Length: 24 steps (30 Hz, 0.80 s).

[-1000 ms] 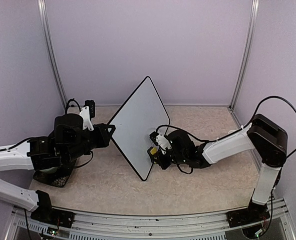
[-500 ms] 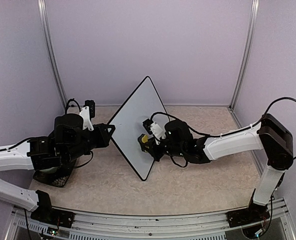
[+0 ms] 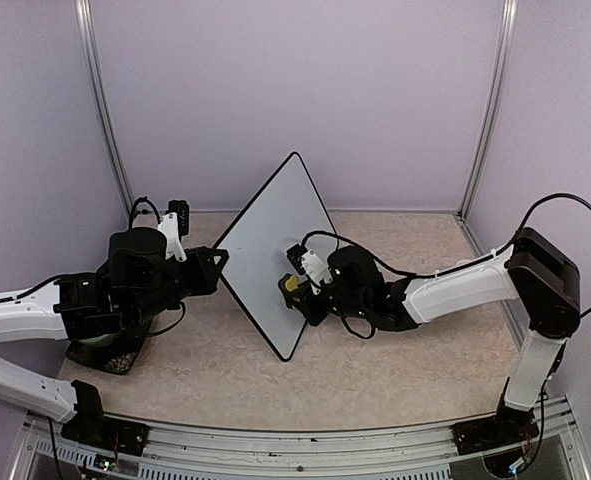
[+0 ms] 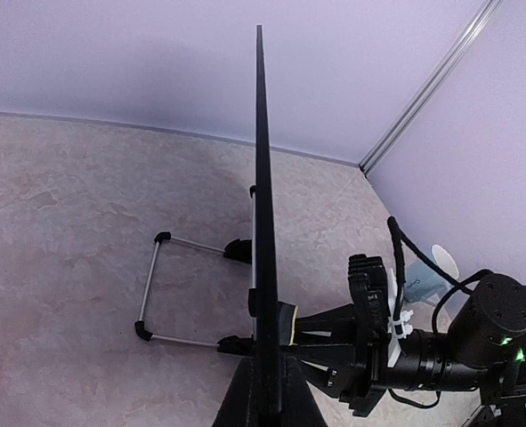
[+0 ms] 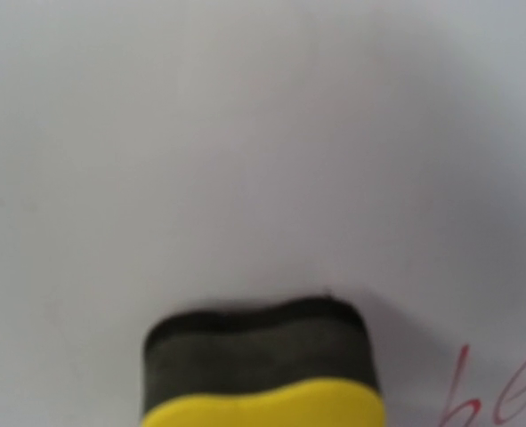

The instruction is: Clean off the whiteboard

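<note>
Whiteboard (image 3: 265, 235) held upright, left edge clamped in tightly closed left gripper (image 3: 218, 268). Yellow eraser (image 3: 290, 285) pinched by right gripper (image 3: 297, 291), pressed against whiteboard face. Red writing (image 5: 503, 400) noted beside eraser.

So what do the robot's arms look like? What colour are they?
Both look alike: white tubes joined by chunky black round joints, on the left arm and the right arm. The left gripper and right gripper are mostly black. A thin black cable loops over the right arm, and tiny green lights glow near its wrist.
</note>
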Each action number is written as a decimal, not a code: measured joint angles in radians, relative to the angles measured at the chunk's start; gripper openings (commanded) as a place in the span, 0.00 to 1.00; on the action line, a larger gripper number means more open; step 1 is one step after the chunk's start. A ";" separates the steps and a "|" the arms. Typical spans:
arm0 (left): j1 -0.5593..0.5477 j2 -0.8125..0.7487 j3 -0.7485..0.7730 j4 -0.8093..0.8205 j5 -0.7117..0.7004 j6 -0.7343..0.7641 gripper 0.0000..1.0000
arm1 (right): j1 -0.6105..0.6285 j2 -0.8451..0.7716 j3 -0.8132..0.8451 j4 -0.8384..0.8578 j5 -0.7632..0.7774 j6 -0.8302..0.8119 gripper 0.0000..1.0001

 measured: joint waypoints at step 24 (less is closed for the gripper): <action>0.000 0.003 0.008 0.001 0.028 -0.023 0.24 | -0.015 -0.167 0.008 -0.102 0.072 -0.013 0.00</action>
